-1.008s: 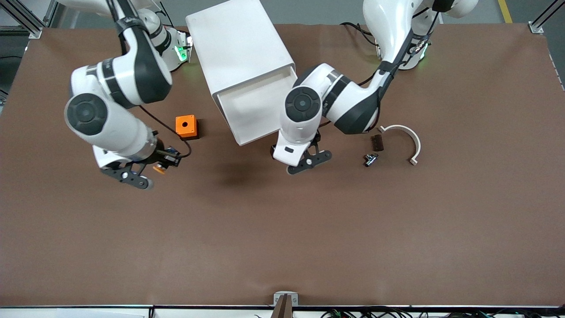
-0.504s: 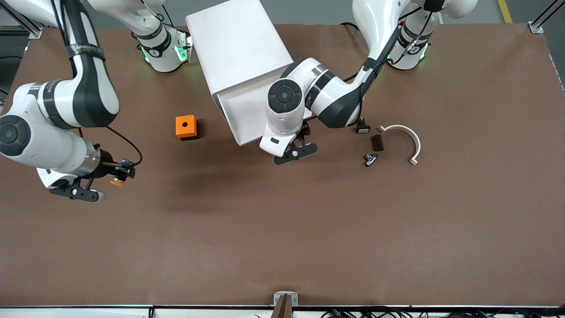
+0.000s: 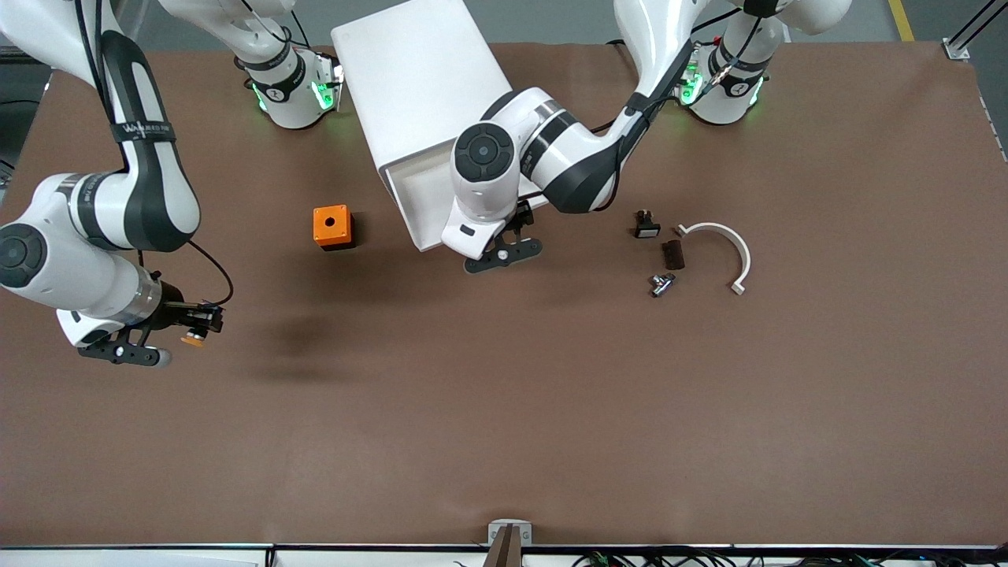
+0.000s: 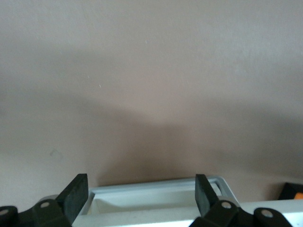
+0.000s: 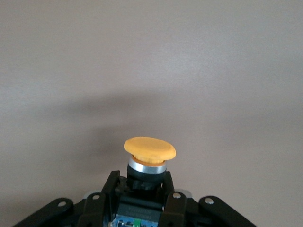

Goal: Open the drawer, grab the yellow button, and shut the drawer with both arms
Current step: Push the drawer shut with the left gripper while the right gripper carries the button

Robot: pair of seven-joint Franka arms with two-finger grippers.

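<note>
Front view, with both wrist views. The right gripper (image 3: 191, 329) hangs over bare brown table (image 3: 504, 425) toward the right arm's end, at about 8 o'clock from the orange cube with a hole (image 3: 331, 227). Its fingers (image 5: 173, 201) are clenched on the black body of the button (image 5: 149, 158); the round orange-yellow cap points away from the wrist, clear of the table surface. In the front view the button (image 3: 192, 339) shows as a small orange spot at the gripper's tip.

The left gripper (image 3: 504, 256) is released, its two black fingers (image 4: 75, 195) standing wide apart. It is held just at the front edge of the drawer (image 3: 429, 197), the topmost tray of the white cabinet (image 3: 421, 87), which stands pulled out toward the front camera. In the left wrist view the drawer's front lip (image 4: 156, 189) lies between the fingers; whether they touch it cannot be told.

At about 3 o'clock from the left gripper, toward the left arm's end, lie four small items close together: a small black part with a white face (image 3: 646, 226), a dark brown block (image 3: 672, 253), a small metal piece (image 3: 660, 283), and a white curved bracket (image 3: 724, 248).
</note>
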